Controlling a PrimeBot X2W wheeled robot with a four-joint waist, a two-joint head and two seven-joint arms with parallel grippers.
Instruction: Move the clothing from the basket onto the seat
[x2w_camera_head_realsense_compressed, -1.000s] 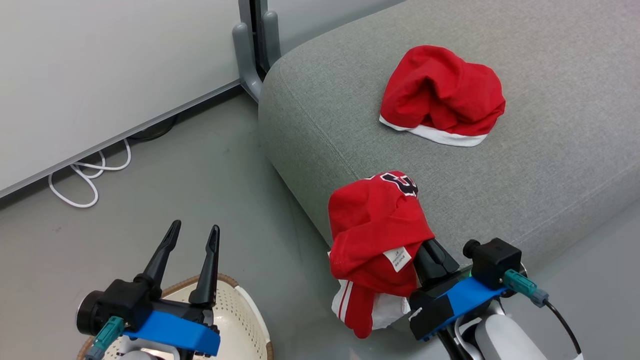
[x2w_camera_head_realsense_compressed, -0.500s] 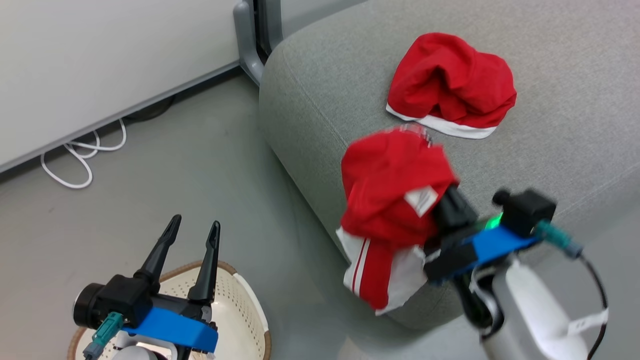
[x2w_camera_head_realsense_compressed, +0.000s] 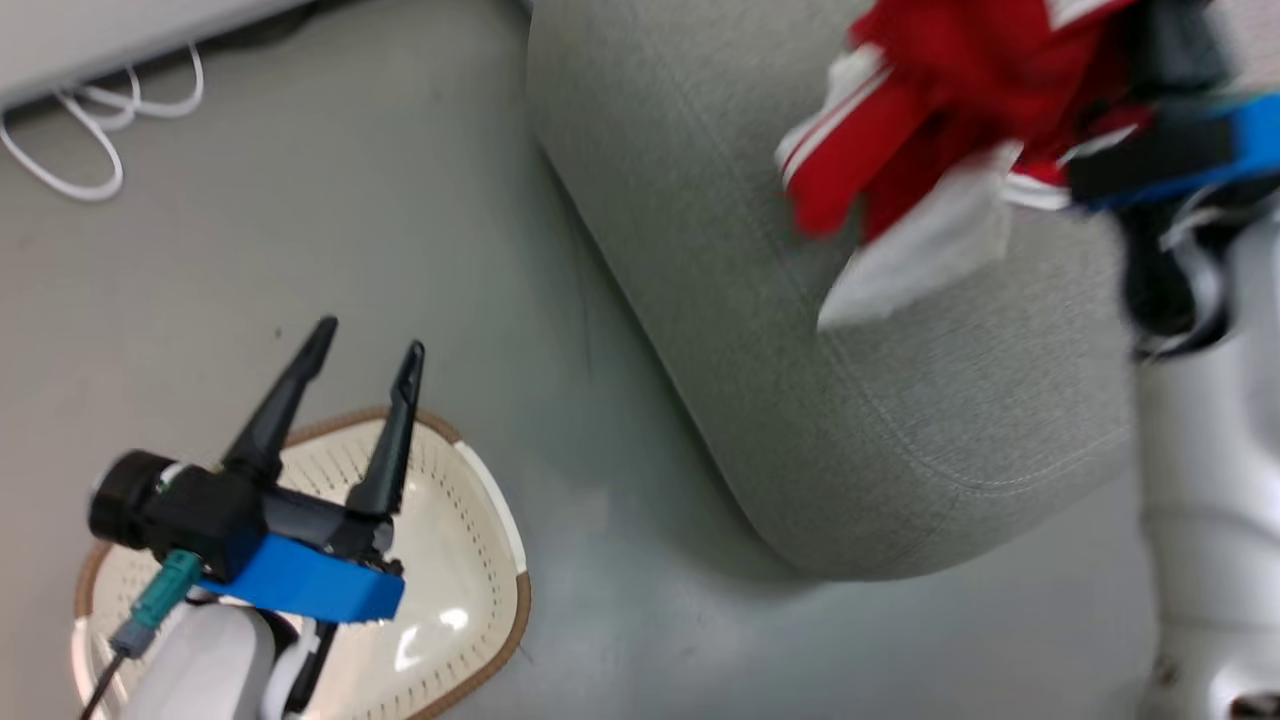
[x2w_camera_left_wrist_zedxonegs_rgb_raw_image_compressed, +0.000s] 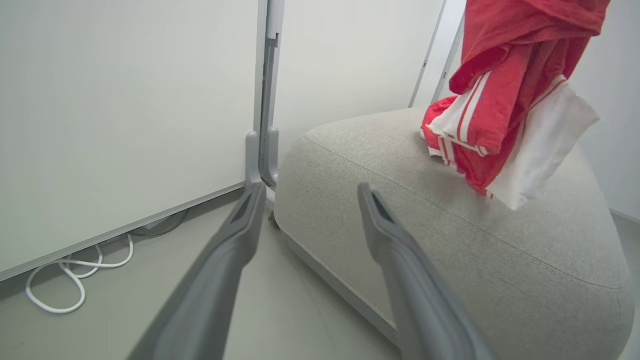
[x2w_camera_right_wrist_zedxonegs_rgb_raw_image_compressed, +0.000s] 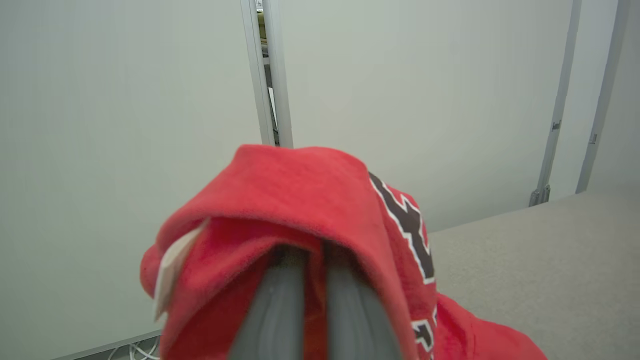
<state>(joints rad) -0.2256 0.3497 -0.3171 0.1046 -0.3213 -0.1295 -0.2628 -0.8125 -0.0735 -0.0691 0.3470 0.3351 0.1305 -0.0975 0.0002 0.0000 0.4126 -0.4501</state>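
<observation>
The clothing is two soft, crumpled red jersey bundles, one held and one lying on the seat. The held one has white panels, thin white stripes and black white-edged print. A white tag hangs at its edge. It hangs over the seat. The right gripper has its two dark fingers clamped together on the bundle, with cloth draped over the tips. The seat is one large light-grey cushion of woven fabric with rounded corners and a stitched seam. At the near left, on the smooth grey floor, stands one cream perforated plastic basket with a brown woven-look rim. Above it the left gripper holds nothing, its two tapered fingers spread wide. One white cable loops along the foot of the far wall.
</observation>
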